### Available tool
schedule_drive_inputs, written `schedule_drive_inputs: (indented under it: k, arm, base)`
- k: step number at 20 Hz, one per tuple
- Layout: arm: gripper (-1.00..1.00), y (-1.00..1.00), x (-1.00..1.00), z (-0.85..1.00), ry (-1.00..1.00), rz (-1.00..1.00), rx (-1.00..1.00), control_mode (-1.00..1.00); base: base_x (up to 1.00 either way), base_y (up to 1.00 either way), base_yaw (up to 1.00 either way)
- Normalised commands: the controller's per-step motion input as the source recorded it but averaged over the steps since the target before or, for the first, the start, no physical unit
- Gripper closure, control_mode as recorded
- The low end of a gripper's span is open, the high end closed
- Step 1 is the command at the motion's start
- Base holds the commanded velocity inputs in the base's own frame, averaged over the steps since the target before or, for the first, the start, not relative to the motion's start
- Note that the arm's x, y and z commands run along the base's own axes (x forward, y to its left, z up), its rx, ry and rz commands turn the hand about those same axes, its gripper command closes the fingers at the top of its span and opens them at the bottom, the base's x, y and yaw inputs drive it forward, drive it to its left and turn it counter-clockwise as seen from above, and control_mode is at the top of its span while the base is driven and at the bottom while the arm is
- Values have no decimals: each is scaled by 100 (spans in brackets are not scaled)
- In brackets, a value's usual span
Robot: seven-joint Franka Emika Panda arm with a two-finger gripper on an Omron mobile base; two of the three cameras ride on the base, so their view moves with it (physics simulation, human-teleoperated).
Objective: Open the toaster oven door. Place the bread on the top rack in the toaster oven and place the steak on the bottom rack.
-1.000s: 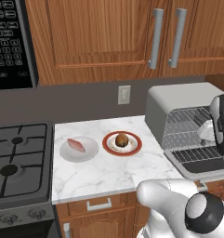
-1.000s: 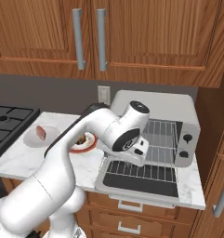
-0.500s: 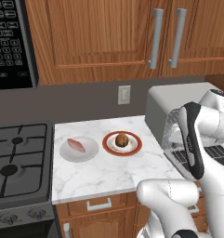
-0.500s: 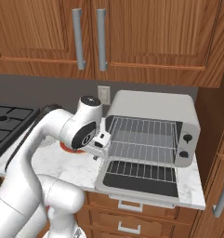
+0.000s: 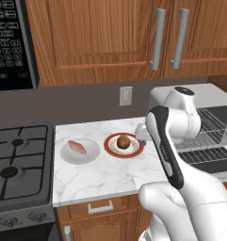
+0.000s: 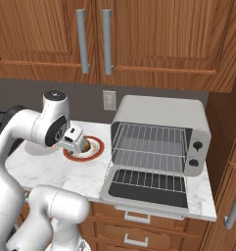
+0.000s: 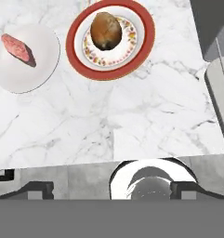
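White marble counter (image 5: 101, 176) carries two plates side by side: a red-rimmed plate (image 5: 111, 147) with the bread (image 5: 123, 141) on it, and to its left a plain white plate (image 5: 68, 154) with the steak (image 5: 77, 146). The same pair shows in the hand view, bread (image 7: 106, 30) on the red-rimmed plate (image 7: 146, 35), steak (image 7: 19, 48) on the white plate (image 7: 39, 69). The oven (image 6: 161, 132) stands at the right end of the counter, its door (image 6: 146, 188) dropped flat open. Inside, the top rack (image 6: 151, 138) sits above the bottom rack (image 6: 148, 161), both bare. The claw (image 6: 75, 139) hangs in front of the red-rimmed plate, still short of the bread, its jaws spread wide and holding nothing.
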Motion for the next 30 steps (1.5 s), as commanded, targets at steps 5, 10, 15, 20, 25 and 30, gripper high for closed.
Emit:
schedule_drive_inputs:
  k: [5,10,15,20,25,30]
  arm:
    - [-100,100,59,0,-4,18,-5,-100]
    - [-100,99,52,0,-2,27,-8,-100]
    - [-100,95,58,-3,-2,24,-6,-100]
    - [-100,78,43,-15,0,20,-5,-100]
    - [-100,10,31,-29,0,18,-6,-100]
    - [-100,0,26,-27,0,13,-5,-100]
  base:
    - [0,0,0]
    - [0,0,0]
    - [0,0,0]
    - [0,0,0]
    - [0,0,0]
    - [0,0,0]
